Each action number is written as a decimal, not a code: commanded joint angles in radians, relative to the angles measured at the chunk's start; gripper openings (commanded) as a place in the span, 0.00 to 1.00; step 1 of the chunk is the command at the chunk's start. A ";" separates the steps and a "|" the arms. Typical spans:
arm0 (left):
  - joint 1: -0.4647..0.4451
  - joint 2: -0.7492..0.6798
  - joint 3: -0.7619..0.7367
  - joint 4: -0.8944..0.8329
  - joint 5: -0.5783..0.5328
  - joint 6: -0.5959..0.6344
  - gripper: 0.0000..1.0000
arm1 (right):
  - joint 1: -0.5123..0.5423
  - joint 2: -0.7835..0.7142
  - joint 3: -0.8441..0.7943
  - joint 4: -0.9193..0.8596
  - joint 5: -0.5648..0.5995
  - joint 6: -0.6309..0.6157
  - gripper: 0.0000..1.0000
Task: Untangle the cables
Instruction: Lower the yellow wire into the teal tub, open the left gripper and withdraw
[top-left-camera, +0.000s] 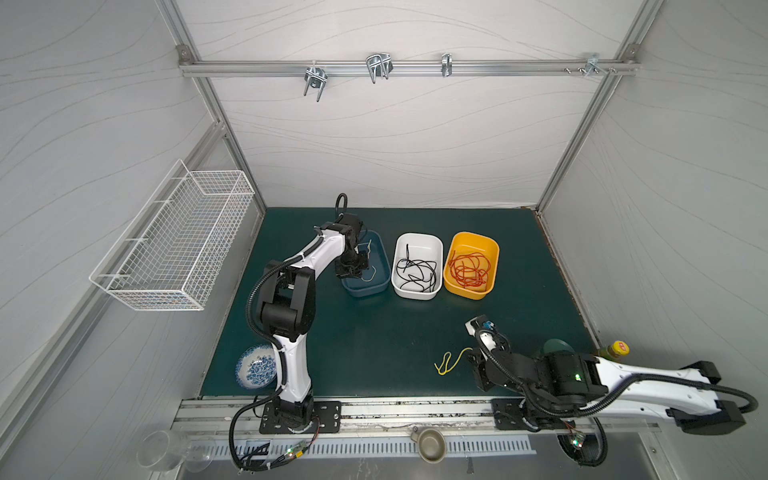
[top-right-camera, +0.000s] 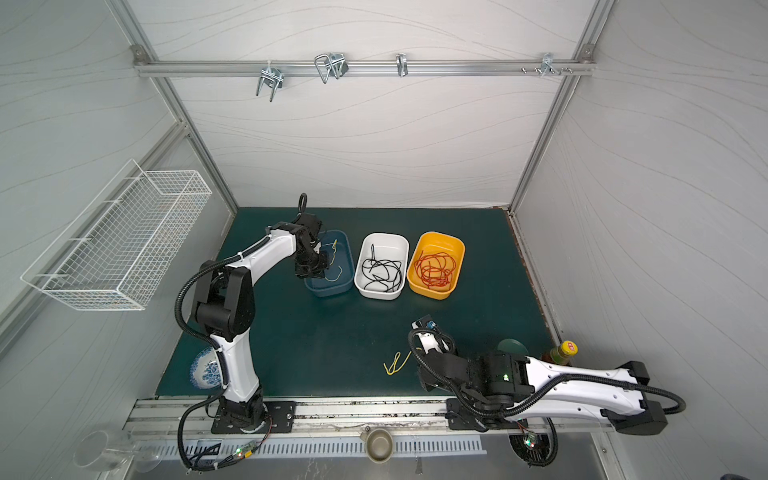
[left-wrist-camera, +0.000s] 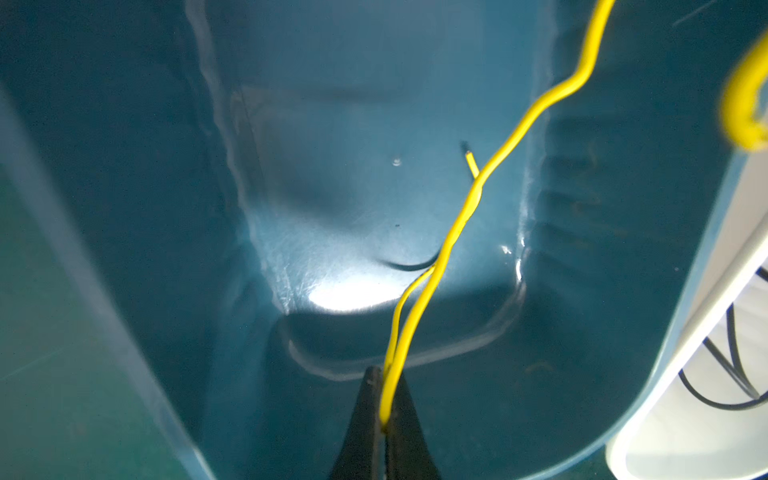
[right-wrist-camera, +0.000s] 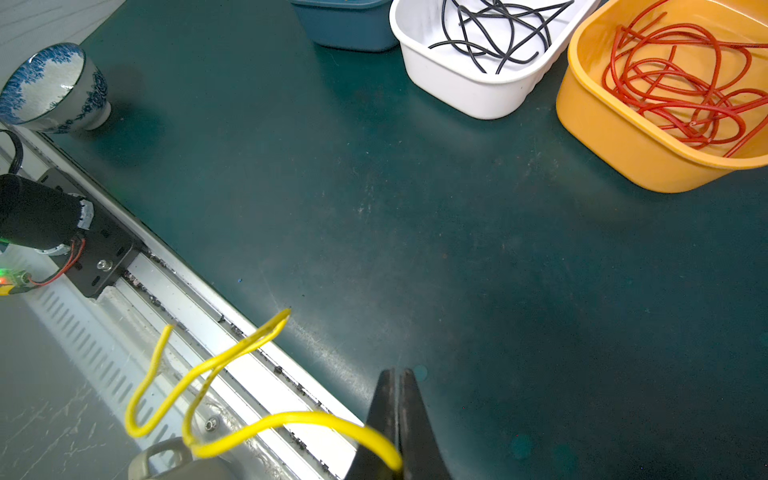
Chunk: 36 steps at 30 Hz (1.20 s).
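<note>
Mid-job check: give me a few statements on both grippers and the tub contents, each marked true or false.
1. The left gripper is shut on a yellow cable over the blue tub. True.
2. The red cables lie in the yellow tub. True.
3. The white tub holds red cables too. False: it holds only black cables.
4. The right gripper is open and empty. False: it is shut on a second yellow cable.

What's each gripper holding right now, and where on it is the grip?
Left gripper pinches a thin yellow cable where two strands run together, over the blue plastic tub. Right gripper pinches a second yellow cable, apparently near one end.
</note>
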<state>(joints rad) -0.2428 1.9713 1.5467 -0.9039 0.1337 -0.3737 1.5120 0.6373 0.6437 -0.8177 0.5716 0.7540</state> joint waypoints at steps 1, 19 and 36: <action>0.005 0.024 0.052 -0.035 -0.020 -0.001 0.00 | 0.007 -0.013 0.029 -0.040 0.031 0.006 0.00; 0.005 0.040 0.111 -0.106 -0.020 0.005 0.14 | 0.008 -0.011 0.049 -0.047 0.022 0.002 0.00; 0.005 -0.008 0.261 -0.211 -0.027 0.015 0.29 | 0.022 -0.007 0.052 -0.055 0.026 0.019 0.00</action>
<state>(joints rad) -0.2428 1.9934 1.7592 -1.0737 0.1169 -0.3695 1.5261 0.6285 0.6685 -0.8478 0.5797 0.7540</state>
